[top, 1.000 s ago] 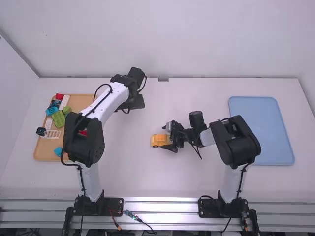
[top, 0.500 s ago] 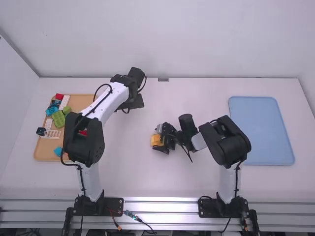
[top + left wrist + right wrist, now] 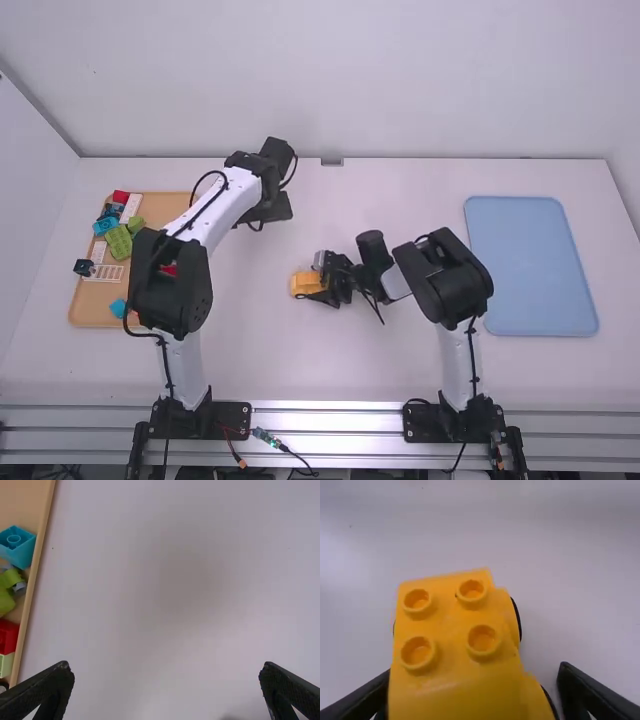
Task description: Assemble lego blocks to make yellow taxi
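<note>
Carefully: your taxi [image 3: 303, 284] sits at the right hand [image 3: 475, 671], well in from the bench's [image 3: 330, 365] near edge; you can't tell whether it's gripped. Likely light, stiff; pinch its lower sides. Left hand's [image 3: 166, 665] spread.

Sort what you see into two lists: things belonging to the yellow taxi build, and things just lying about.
Taxi build:
yellow studded vehicle
right gripper, at the vehicle

Probably just lying about:
green block
teal block
red block
blue tray

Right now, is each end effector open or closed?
Left end effector: open, holding nothing.
Right end effector: at the yellow block build; whether gripping it cannot be told.
</note>
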Tool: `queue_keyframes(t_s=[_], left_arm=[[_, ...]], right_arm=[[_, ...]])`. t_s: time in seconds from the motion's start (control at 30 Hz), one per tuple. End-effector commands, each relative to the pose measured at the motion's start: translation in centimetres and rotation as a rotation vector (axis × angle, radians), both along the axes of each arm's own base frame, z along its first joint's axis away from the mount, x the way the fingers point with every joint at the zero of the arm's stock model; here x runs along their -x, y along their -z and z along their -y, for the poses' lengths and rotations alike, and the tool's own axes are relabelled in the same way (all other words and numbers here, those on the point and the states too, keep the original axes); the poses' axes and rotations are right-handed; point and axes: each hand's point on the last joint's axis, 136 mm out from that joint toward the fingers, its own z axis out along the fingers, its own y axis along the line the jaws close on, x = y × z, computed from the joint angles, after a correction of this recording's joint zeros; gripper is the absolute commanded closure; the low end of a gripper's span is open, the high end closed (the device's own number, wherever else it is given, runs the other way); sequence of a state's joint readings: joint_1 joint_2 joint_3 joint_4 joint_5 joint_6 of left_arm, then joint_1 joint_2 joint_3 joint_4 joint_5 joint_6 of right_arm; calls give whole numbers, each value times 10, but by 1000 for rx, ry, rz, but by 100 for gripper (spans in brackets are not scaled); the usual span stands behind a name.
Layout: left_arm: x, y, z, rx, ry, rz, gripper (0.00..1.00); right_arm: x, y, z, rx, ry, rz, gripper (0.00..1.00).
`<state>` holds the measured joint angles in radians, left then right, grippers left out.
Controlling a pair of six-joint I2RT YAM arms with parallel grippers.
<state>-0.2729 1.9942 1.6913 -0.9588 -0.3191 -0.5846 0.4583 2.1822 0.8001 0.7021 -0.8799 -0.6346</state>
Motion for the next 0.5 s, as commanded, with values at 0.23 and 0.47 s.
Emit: queue_keyframes(t_s=[0.23,0.47], left_arm=[[-4,-18,-4,-5,-1,45,1],[-4,-18,-4,-4,-2,45,1]], right_arm=[[14,-11,-21,-32,-65,42,1],[12,-13,-28,-25,-80,23,34]])
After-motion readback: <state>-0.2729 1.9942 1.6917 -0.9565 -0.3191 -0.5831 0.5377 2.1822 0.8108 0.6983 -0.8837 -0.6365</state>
